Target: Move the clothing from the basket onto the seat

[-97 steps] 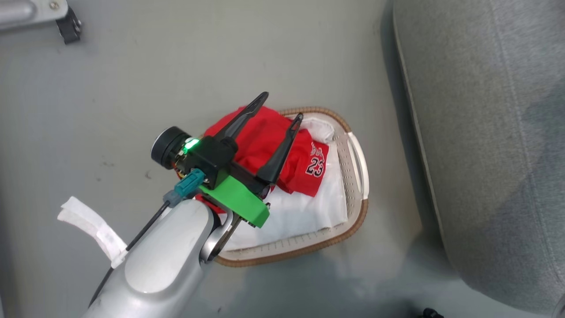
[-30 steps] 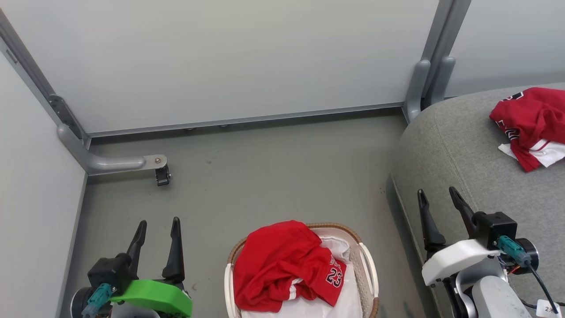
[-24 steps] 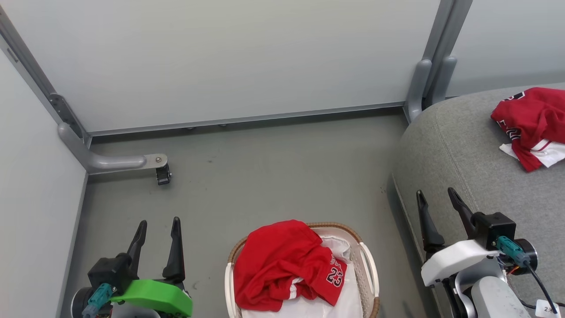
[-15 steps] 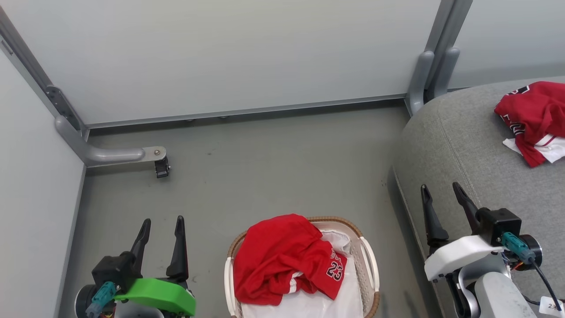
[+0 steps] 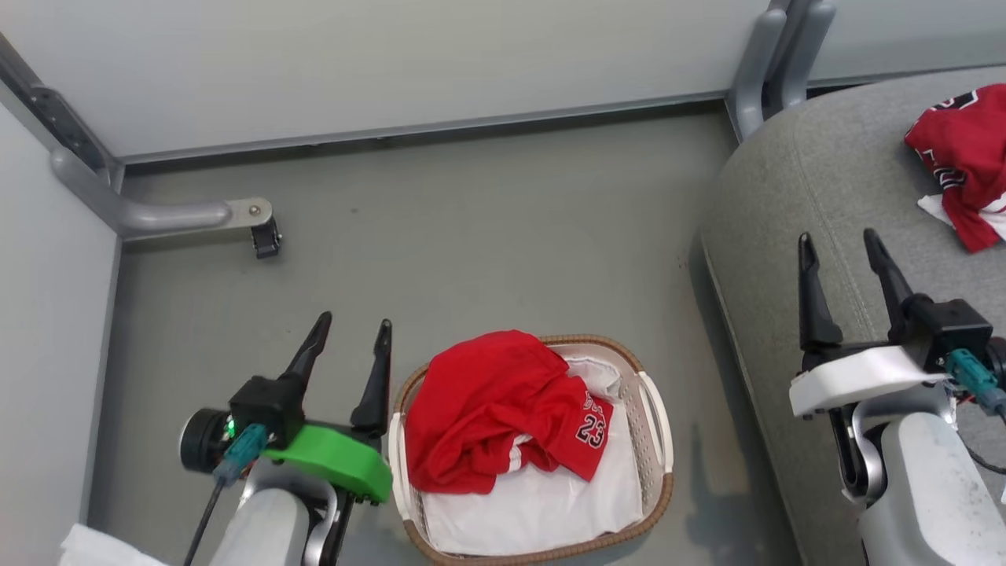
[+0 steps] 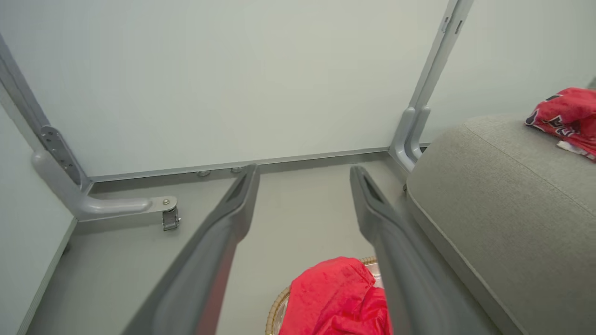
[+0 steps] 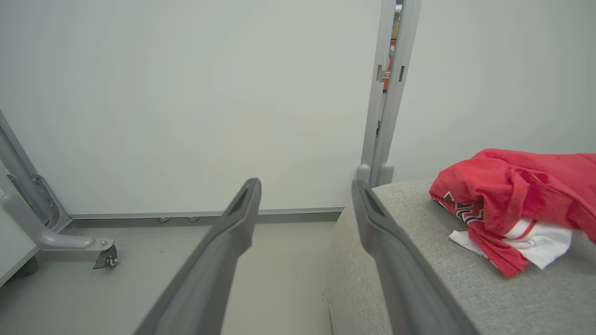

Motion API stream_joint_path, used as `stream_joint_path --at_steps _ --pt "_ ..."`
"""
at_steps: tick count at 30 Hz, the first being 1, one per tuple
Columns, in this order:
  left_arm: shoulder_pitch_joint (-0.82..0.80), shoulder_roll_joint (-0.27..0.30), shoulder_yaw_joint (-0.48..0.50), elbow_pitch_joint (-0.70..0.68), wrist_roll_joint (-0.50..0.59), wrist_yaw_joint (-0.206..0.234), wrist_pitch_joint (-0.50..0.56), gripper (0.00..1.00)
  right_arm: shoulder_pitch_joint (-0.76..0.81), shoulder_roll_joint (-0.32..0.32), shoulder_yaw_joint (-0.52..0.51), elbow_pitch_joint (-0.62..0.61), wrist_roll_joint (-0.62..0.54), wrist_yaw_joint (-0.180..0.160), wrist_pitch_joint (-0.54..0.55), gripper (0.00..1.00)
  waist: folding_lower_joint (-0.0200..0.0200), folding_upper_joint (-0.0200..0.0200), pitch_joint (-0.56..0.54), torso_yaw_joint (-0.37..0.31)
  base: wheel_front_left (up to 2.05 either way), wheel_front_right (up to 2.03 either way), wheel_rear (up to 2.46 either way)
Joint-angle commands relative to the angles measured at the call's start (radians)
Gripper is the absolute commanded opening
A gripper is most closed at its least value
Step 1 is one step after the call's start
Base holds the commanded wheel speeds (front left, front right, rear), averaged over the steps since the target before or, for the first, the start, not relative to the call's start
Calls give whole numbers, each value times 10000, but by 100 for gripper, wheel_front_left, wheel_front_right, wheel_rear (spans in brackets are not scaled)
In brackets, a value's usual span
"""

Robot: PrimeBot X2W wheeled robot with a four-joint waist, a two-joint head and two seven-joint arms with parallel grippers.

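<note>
Head view, lower centre: basket point(image 5: 656, 417) on the floor point(image 5: 471, 220), red jersey point(image 5: 487, 393) bunched in its upper left part and covering a bit of the top rim, "23" facing up on the right side of the heap. White liner point(image 5: 542, 503) bare across the lower half of the basket. Also spotted a second jersey point(image 5: 959, 149) at the far right edge, crumpled on the seat point(image 5: 817, 173), cut off by the frame, some white fabric poking out under it. Seat all down the right side, near the basket, a strip of floor between them.

Left end effector point(image 5: 354, 319) at lower left, spread wide, nothing between the fingers, right finger close beside the basket's left rim in the picture; can't tell if touching. Right end effector point(image 5: 835, 234) at right, also spread wide and empty, over the seat's left edge, well apart from the second jersey.

Left wrist view: both fingers point(image 6: 223, 242) wide apart, jersey and a sliver of woven rim at the bottom between them, seat on the right, second jersey at the upper right edge.

Right wrist view: same wide gap, nothing held, second jersey at right on the seat with black-and-white lettering showing, floor and pale wall point(image 7: 186, 93) at left.

Small caster point(image 5: 266, 236) at upper left of the head view, well away from the basket.
</note>
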Motion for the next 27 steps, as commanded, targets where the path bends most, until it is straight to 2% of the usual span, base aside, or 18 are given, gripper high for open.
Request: stream_joint_path --at_steps 1,7,17,27 --pt "-459 154 -358 137 144 -33 -9 100 -241 -33 -39 -159 -80 -14 -23 100 0 31 916 -188 0 0 0" --pt "-2150 553 -2315 1104 362 -34 -10 100 -960 -31 63 -835 -204 -14 -23 100 0 31 2482 -583 0 0 0" --pt "-4883 631 -5983 3519 245 -32 156 100 -2104 -30 470 -2062 -113 -14 -23 100 0 31 5047 -1520 0 0 0" --pt "-6541 776 -7946 5981 284 -24 1010 100 -2819 -17 752 -2878 341 -14 -24 100 0 31 6938 -2556 0 0 0"
